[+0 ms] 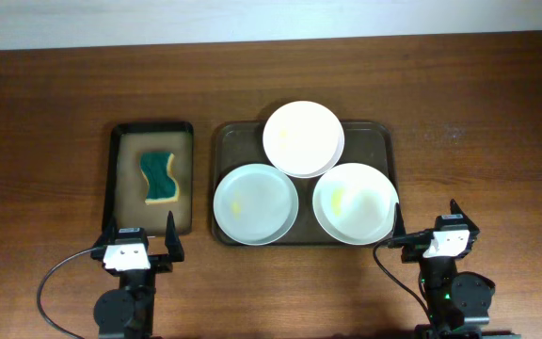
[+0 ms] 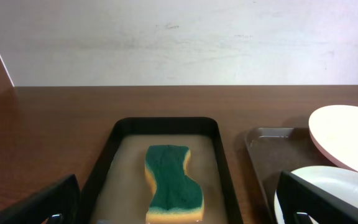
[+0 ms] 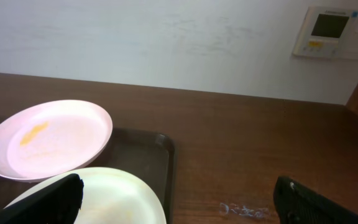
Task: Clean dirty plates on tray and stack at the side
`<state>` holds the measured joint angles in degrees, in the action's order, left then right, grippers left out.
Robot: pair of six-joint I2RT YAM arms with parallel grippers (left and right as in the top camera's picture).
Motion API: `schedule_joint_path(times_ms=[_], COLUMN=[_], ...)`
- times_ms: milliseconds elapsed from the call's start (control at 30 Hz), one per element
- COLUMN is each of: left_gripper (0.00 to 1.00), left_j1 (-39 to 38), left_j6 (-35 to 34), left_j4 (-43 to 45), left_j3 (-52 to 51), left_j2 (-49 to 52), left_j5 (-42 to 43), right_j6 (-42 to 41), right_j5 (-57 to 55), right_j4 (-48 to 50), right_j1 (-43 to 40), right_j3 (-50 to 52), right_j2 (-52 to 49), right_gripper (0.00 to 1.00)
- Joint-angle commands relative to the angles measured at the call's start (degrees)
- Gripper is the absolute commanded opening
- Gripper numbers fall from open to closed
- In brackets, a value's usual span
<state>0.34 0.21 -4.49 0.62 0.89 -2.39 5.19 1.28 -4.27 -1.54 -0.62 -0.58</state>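
1 brown wood-grain bench [image 1: 45, 113] carries a large dark scuffed tray [image 1: 236, 141] with rounded corners. On it lie 3 glossy white shallow plates [image 1: 256, 203], faintly smeared yellow, the far one overlapping the others. Left of it, a narrow black tray [image 1: 113, 179] holds a wavy green-and-yellow sponge [image 1: 160, 177], its long axis pointing away, straight ahead of the nearer left claw [image 1: 141, 228]. That and the right claw [image 1: 426, 215] gape empty.

On the table [image 1: 45, 113], the tray [image 1: 233, 146] holds a left plate [image 1: 256, 203] and a right plate [image 1: 355, 201] side by side in front. A rear plate [image 1: 303, 137] lies behind, between them, overlapping both. Just left of the tray lies a small tray [image 1: 120, 179] with a sponge [image 1: 159, 176] in it.
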Motion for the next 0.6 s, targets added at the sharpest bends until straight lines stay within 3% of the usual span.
schedule_joint_path(times_ms=[0, 367, 400, 533, 567], left_gripper=[0.99, 0.99, 0.99, 0.99, 0.99], left_j1=[-0.11, -0.17, -0.17, -0.17, -0.17], left_j6=[0.92, -0.15, -3.41, -17.92, -19.02], left_j4=[-0.24, 2.62, 3.5, 4.94, 6.78], left_j3=[-0.09, -0.09, -0.09, -0.09, -0.09], left_j2=[-0.52, -0.55, -0.55, -0.55, -0.55], left_j5=[-0.22, 1.16, 5.53, 37.62, 41.29], right_j6=[0.37, 0.37, 0.37, 0.37, 0.37], right_j5=[-0.5, -0.5, -0.5, -0.5, -0.5], right_j4=[-0.28, -0.28, -0.28, -0.26, -0.28], right_j1=[0.42, 0.42, 0.42, 0.42, 0.42], right_j3=[0.31, 0.31, 0.31, 0.31, 0.31], right_j2=[0.37, 0.37, 0.37, 0.37, 0.37], right_gripper=[0.98, 0.98, 0.98, 0.98, 0.98])
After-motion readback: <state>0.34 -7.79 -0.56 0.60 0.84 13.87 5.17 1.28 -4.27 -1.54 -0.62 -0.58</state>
